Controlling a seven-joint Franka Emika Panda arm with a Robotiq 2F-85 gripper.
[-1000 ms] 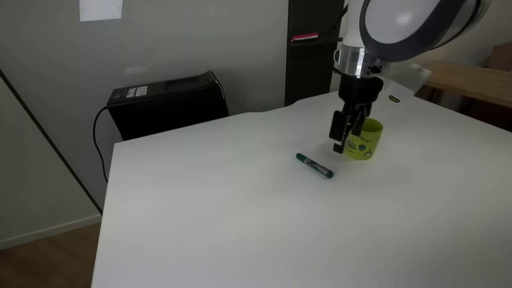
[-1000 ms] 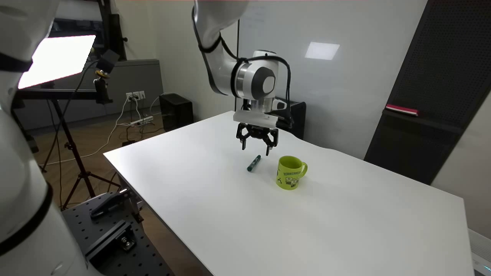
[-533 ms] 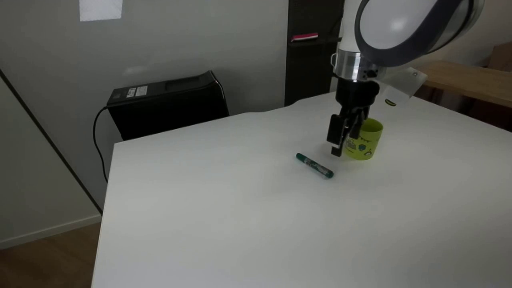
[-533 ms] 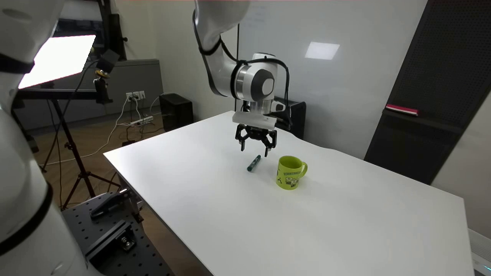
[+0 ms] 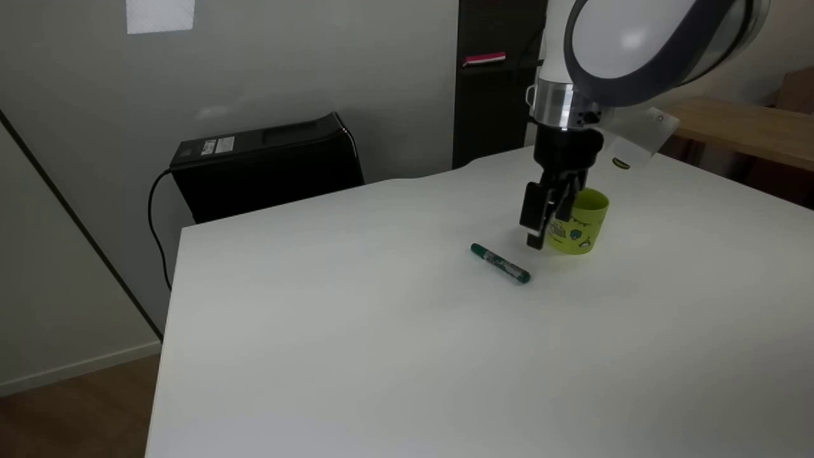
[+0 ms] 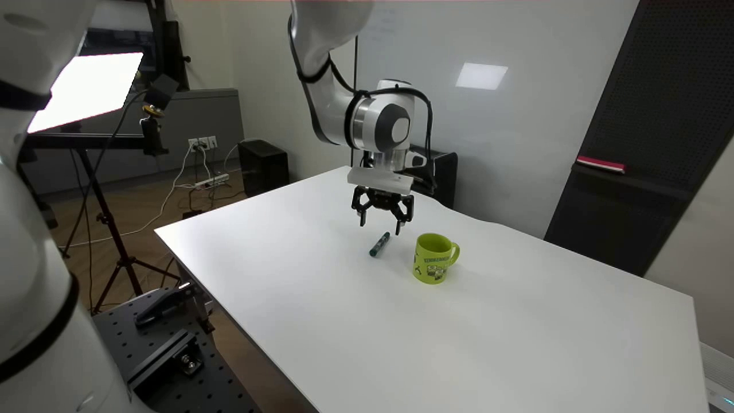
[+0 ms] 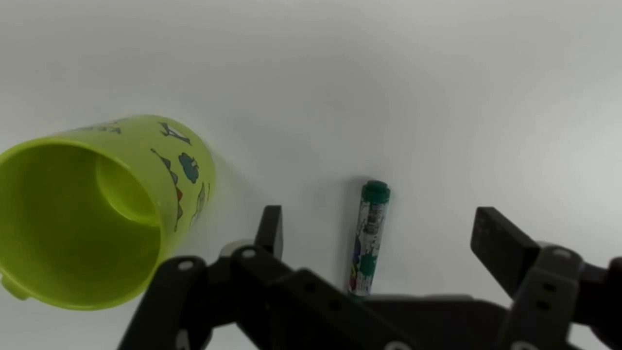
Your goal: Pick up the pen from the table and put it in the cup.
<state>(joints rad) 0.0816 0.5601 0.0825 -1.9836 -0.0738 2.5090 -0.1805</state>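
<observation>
The dark green pen (image 5: 500, 263) lies flat on the white table (image 5: 356, 350); it shows in an exterior view (image 6: 379, 244) too. The yellow-green cup (image 6: 430, 261) stands upright beside the pen, its handle to the right there; it is partly behind the gripper in an exterior view (image 5: 580, 235). My gripper (image 6: 380, 228) is open and empty above the table. In the wrist view the pen (image 7: 369, 238) lies below and between the spread fingers (image 7: 378, 214), its lower end hidden by the gripper. The cup (image 7: 180, 170) is left of the left finger.
A black computer case (image 5: 273, 165) stands beyond the table edge. A light wooden table (image 5: 744, 130) is in the back right. A dark perforated mounting plate (image 6: 172, 350) adjoins the table near the arm base. A bright lamp panel (image 6: 92, 92) stands on a tripod.
The gripper came down slightly between the first and middle moments, then held still. The pen and cup have not moved.
</observation>
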